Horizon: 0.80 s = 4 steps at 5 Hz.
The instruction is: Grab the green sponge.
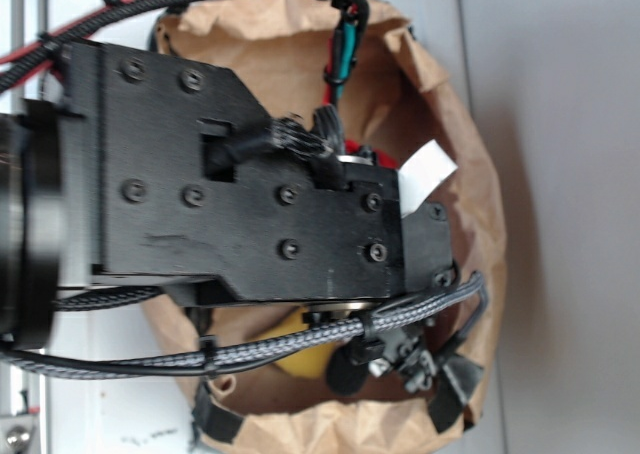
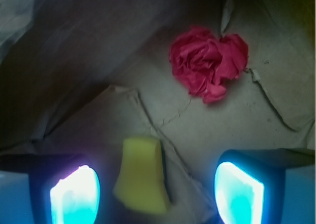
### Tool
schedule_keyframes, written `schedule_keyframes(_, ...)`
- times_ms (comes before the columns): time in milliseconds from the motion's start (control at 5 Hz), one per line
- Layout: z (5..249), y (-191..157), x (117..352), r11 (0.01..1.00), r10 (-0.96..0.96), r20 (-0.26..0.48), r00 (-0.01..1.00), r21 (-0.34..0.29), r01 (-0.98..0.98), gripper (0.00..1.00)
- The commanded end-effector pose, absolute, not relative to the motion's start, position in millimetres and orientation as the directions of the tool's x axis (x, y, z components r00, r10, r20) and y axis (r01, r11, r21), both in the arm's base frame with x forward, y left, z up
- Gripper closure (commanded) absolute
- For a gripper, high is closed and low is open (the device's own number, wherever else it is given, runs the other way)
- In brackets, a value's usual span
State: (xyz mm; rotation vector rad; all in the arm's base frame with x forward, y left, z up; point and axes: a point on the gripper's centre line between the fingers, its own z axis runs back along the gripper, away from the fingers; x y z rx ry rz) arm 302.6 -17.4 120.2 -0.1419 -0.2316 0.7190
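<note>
The gripper [image 2: 157,189] hangs spread wide inside the brown paper bag [image 1: 470,174], still above the yellow sponge [image 2: 140,175] on the bag floor, not yet down around it; the red cloth wad [image 2: 207,62] lies well apart.

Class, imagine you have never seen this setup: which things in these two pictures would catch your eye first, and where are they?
In the wrist view, the red crumpled wad stands out at upper right on the brown paper, and the yellow sponge lies low between the two glowing fingertips of the open gripper, touching neither. In the exterior view, the black arm fills most of the frame above the paper bag.
</note>
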Motion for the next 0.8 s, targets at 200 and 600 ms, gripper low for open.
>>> schedule_keyframes(200, 118.3, -22.9, 291.2, 0.763, 0.646, 0.257, 0.719, -0.244, -0.599, 0.00)
schedule_keyframes(600, 99.6, -37.7, 277.5, 0.788, 0.616, 0.282, 0.735, -0.244, -0.566, 0.00)
